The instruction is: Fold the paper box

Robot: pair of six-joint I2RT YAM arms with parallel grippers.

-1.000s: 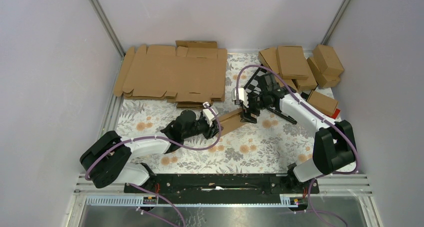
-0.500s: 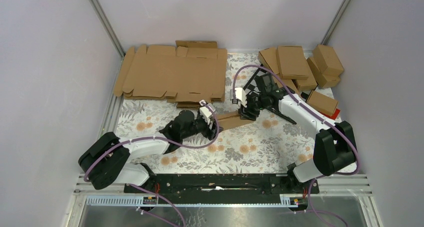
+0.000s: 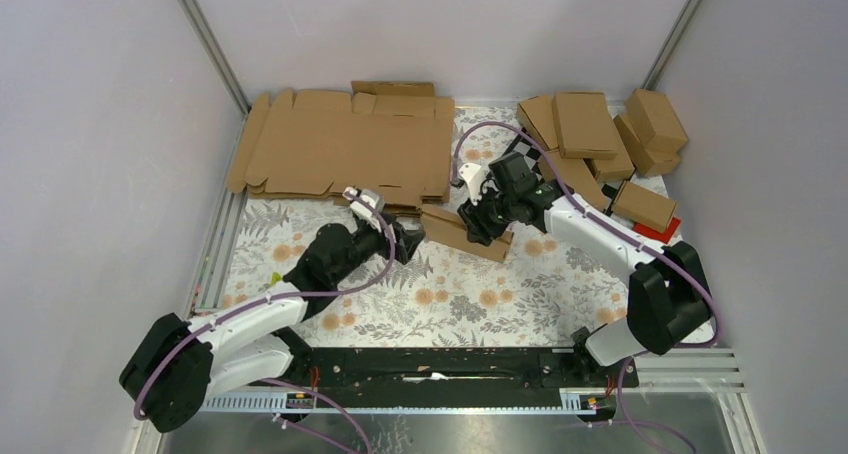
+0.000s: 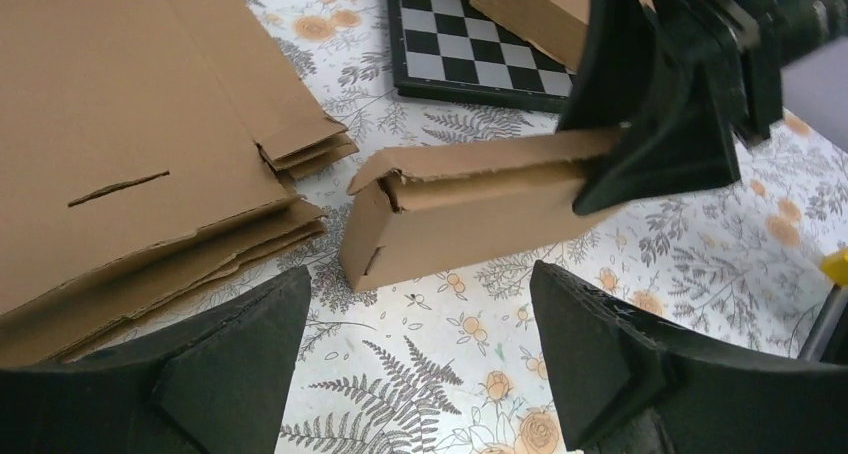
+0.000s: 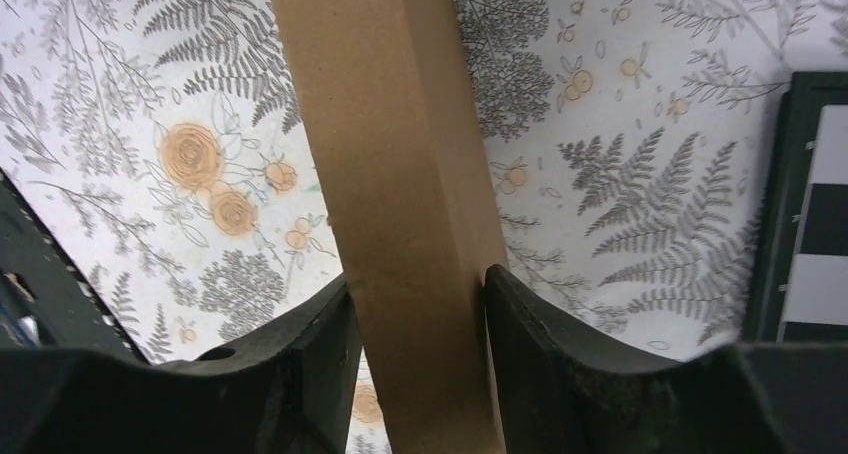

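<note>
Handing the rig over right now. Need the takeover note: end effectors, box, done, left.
Left end effector: open, empty, facing one end of the paper box, not touching it.
Right end effector: shut on the paper box, clamping its long sides.
Box: held above the table, beside the stack of flat blanks.
Done: formed into a slim carton.
Left: the top flap at the end facing the left arm looks ajar and probably needs tucking.

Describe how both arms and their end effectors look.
The left arm and right arm have white shells between bulky black joints, with a purple cable looping along each. A small white block sits at each wrist. The left end effector and right end effector have matte black, wedge-shaped fingers.
</note>
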